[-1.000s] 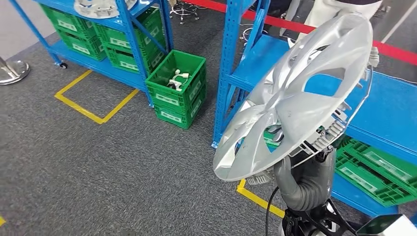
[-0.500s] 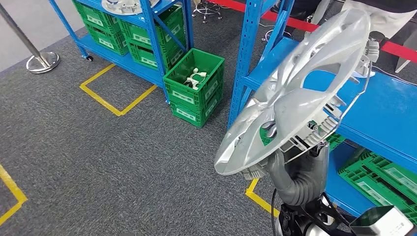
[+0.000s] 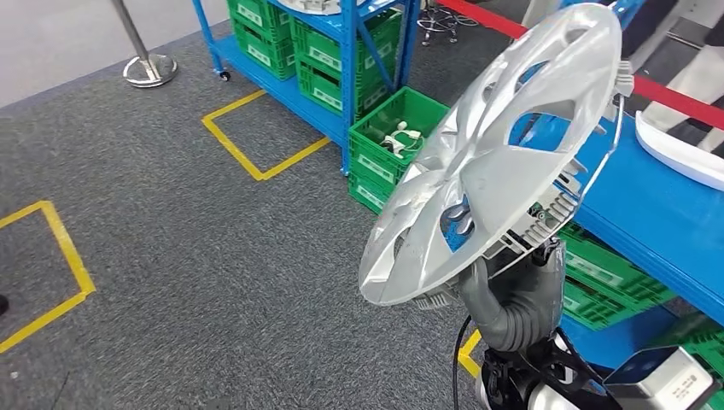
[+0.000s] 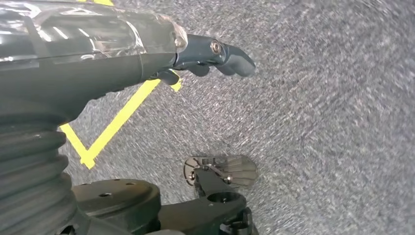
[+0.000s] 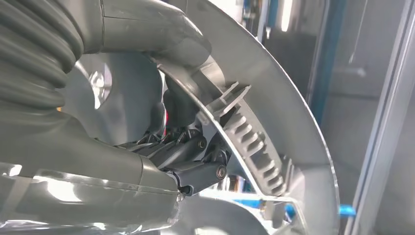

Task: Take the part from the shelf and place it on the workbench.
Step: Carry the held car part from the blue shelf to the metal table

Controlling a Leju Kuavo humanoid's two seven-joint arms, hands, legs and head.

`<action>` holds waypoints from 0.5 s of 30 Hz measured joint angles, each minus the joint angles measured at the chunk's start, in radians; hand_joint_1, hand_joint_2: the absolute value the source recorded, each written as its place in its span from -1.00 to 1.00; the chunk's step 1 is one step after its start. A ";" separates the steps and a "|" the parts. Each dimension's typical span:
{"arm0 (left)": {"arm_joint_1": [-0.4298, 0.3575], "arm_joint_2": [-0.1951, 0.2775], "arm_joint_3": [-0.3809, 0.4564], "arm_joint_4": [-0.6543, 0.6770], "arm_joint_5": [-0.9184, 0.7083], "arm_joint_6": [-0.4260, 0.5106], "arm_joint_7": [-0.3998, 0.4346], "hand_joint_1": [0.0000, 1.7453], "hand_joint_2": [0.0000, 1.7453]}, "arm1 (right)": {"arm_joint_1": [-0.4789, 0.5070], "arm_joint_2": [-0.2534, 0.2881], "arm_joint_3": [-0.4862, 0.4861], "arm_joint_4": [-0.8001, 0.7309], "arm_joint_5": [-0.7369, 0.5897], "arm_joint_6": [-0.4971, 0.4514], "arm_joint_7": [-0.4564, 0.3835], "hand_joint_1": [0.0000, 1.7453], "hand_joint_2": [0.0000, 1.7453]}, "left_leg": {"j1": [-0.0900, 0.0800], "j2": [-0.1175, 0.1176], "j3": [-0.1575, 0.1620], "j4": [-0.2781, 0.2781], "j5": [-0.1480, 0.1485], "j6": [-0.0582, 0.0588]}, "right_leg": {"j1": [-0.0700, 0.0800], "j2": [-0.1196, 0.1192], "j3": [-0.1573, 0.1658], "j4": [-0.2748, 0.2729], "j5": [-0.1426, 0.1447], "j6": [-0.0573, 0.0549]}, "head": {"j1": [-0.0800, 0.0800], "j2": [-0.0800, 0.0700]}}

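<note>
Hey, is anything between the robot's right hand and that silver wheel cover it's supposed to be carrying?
Nothing visible. The right hand already grips the wheel cover at its lower rim, holding it tilted up above the grey carpet. No workbench can be made out for judging the path onward.

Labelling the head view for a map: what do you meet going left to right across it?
Yellow floor marking → stanchion base → yellow floor rectangle → green crate with white parts → silver wheel cover → white part on blue shelf.
</note>
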 joint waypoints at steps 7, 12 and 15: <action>0.001 -0.024 0.001 0.000 0.015 0.002 -0.007 -1.00 1.00 | -0.035 0.000 0.018 0.007 -0.022 0.024 0.011 1.00 1.00 | -0.006 -0.074 -0.005 0.003 0.004 -0.013 | 0.008 0.065 0.092 -0.265 0.155 -0.031 | 0.012 0.000; 0.004 -0.027 0.007 0.000 0.017 0.005 0.017 -1.00 1.00 | -0.027 0.001 0.029 0.016 -0.059 0.030 0.010 1.00 1.00 | -0.005 0.008 -0.056 0.095 -0.055 -0.041 | 0.005 0.014 0.105 -0.288 0.163 -0.047 | -0.001 0.000; 0.004 -0.028 0.008 0.000 0.018 0.005 0.053 -1.00 1.00 | -0.011 0.001 0.030 0.027 -0.077 0.035 -0.001 1.00 1.00 | 0.008 0.025 -0.140 0.258 -0.118 -0.056 | 0.005 -0.023 0.106 -0.287 0.159 -0.049 | -0.015 0.000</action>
